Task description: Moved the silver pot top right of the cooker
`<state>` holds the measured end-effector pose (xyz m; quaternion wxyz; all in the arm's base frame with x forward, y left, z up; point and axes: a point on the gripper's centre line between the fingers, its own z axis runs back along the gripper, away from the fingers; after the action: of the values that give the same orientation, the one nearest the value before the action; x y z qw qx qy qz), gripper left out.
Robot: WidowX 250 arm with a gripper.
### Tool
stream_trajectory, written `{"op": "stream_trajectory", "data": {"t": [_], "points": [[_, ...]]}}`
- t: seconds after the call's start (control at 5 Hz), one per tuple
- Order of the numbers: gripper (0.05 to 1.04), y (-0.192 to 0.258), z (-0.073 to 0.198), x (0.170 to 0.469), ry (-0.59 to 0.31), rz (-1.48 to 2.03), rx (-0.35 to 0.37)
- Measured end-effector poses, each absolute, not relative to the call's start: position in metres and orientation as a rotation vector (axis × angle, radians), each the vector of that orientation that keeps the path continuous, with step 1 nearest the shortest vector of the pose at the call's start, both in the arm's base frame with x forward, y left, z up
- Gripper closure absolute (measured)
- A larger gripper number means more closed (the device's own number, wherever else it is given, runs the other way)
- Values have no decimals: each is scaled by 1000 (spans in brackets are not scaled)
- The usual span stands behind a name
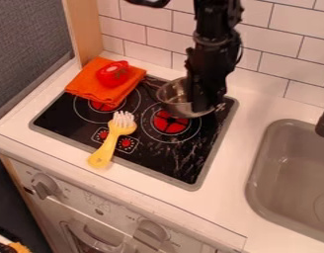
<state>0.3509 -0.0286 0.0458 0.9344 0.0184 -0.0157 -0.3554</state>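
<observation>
Pot near the cooker's top right, placing perhaps unfinished

The silver pot (171,95) is at the gripper's (203,107) tip, its bowl mostly on the view's left of that tip and its handle pointing away toward the orange cloth (91,84). The move looks well along — the cooker's (184,170) top right corner is just beside the tip. A small shift that way, setting down and backing off may remain. Whether the gripper is open or closed on the rim, I cannot tell — nor whether the pot rests on the cooker.

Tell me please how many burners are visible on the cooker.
2: the right burner, partly covered by the pot, and the left burner, partly covered by the orange cloth. Others may be hidden behind the pot or cloth.
</observation>
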Motion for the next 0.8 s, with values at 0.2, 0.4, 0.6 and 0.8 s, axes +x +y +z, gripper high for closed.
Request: {"op": "stream_trajectory", "data": {"t": [0.2,0.4,0.6,0.8], "points": [[543,-31,42,341,-34,-691,-37],[262,-37,80,337,-131,-670,-105],[81,-10,115,330,-190,-447,-88],[82,16,114,322,-159,-239,-10]]}}
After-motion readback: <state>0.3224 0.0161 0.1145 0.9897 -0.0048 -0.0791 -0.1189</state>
